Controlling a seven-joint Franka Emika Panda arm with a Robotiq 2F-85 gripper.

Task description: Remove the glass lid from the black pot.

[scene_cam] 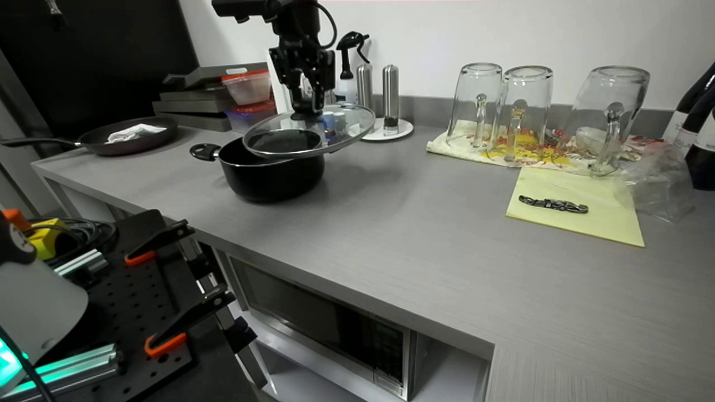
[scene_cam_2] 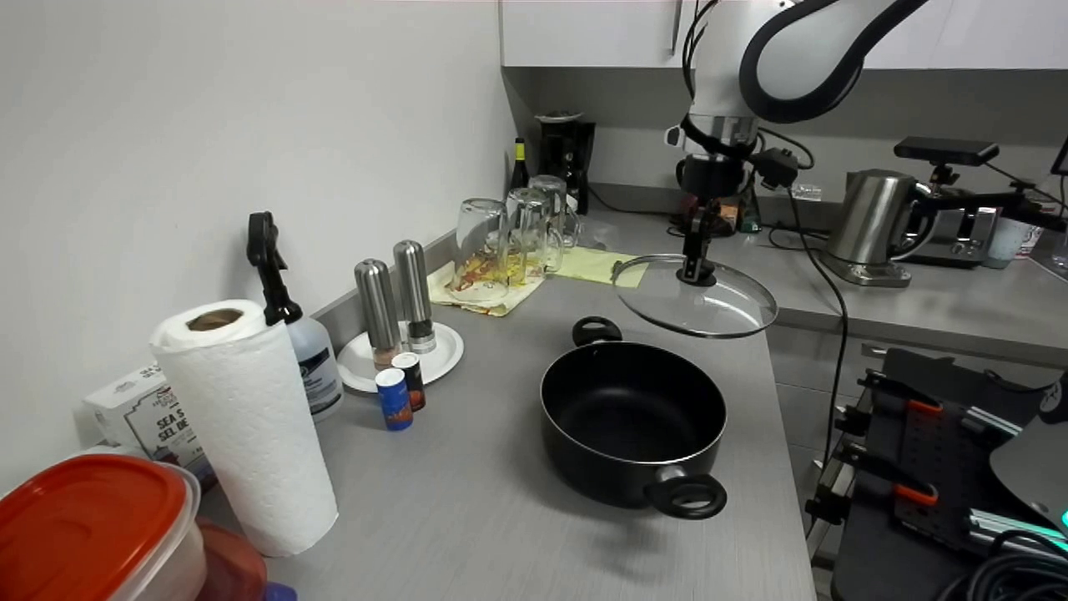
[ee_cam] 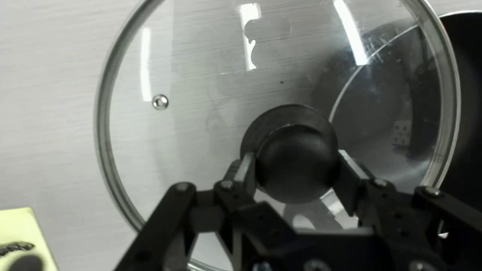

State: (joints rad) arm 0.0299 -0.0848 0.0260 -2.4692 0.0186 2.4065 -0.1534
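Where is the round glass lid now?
In an exterior view, the lid hangs right of centre from the black pincer, higher and farther back than the round black pot.

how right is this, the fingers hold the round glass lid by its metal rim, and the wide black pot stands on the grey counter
Not the metal rim: in the wrist view, the fingers hold the round glass lid by its black centre knob. The wide black pot stands on the grey counter.
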